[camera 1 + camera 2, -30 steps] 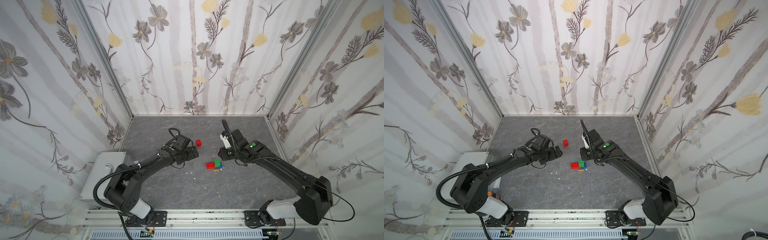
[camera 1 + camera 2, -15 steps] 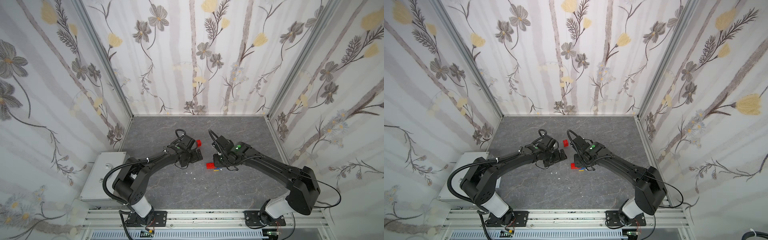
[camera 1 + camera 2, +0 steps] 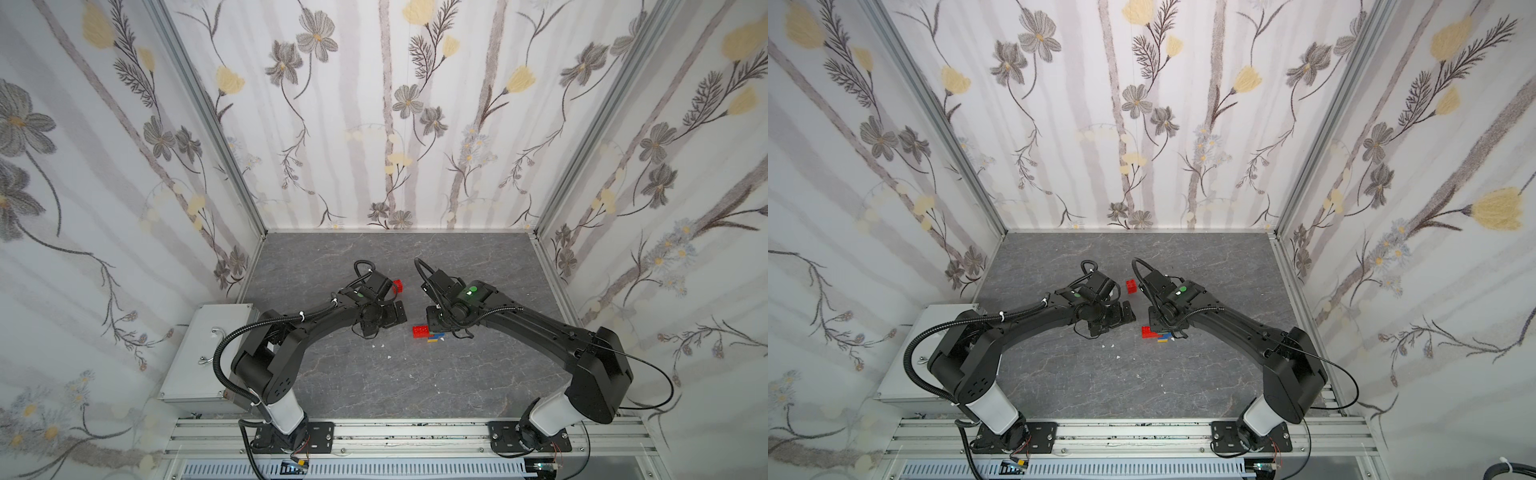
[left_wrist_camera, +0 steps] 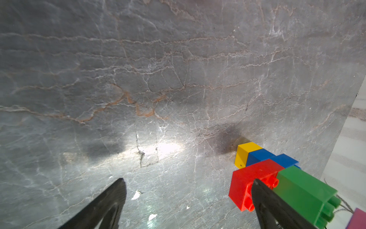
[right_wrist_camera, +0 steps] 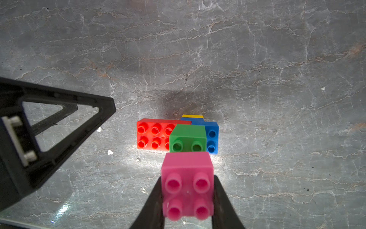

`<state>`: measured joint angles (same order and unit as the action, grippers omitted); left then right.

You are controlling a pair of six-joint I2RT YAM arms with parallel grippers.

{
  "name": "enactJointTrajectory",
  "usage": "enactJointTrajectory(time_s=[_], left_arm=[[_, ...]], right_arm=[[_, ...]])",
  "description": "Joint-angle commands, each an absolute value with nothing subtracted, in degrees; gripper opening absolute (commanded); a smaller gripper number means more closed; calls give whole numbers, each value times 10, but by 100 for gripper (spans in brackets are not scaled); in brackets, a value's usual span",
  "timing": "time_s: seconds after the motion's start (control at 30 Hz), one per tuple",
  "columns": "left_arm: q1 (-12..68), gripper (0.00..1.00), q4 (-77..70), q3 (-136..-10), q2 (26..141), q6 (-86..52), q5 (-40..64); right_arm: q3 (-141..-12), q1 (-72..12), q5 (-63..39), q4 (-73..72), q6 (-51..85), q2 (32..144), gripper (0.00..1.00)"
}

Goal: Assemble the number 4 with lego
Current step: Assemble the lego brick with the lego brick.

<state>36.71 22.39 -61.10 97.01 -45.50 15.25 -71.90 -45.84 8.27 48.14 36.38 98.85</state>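
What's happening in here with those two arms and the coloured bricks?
Two robot arms are putting together a brick number 4. The right gripper is clamped on the pink brick at its top end, above the green brick; whether it is pressed home is unclear. The left gripper hangs open and empty beside it. A small red brick lies loose on the table.

My 2 top views: high over near rail [image 3: 395, 432], tilted down toward far wall [image 3: 374, 124], wide, nearly identical, whole table [image 3: 353, 382]. My 2 wrist views: low, close over tabletop. I see brick cluster [image 5: 178, 136] in all 4, mid-table.
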Motion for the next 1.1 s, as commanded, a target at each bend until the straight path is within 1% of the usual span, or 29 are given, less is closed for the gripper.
enactJointTrajectory(time_s=[0.0,1.07], left_arm=[[367,100,231,-614,972,-462,152],[368,100,229,-614,981,-461,158]], right_arm=[[-727,-459,96,477,359,995,0],[-706,-460,73,469,364,1008,0]])
